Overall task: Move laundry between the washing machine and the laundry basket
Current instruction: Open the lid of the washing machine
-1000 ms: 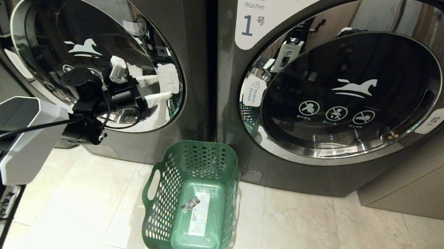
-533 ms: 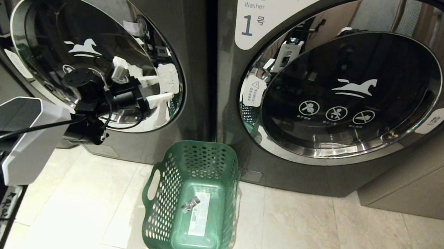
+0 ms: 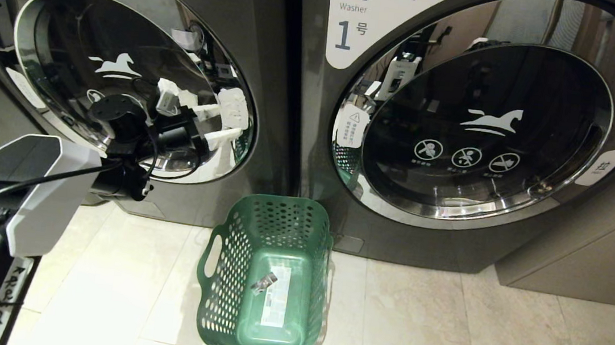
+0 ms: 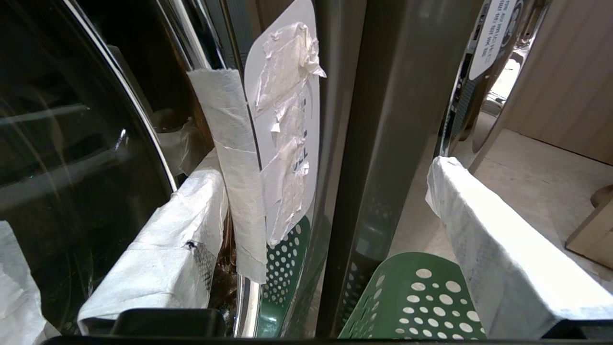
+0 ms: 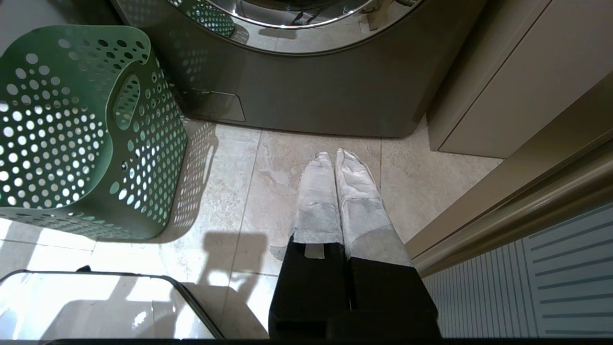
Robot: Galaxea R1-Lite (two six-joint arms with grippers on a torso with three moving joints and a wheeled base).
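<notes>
Head view: "Washer 1" label, horse logo.

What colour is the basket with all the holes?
The basket is dark green. The head view shows it best.

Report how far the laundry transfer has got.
Nothing looks done: the laundry basket holds only its floor label and a small grey piece, and no other possible laundry is in view. In hand: the open left gripper sits at the right edge of the left washing machine's door, which looks closed. The right gripper hangs shut above the floor tiles. Opening the door and moving the laundry remain.
</notes>
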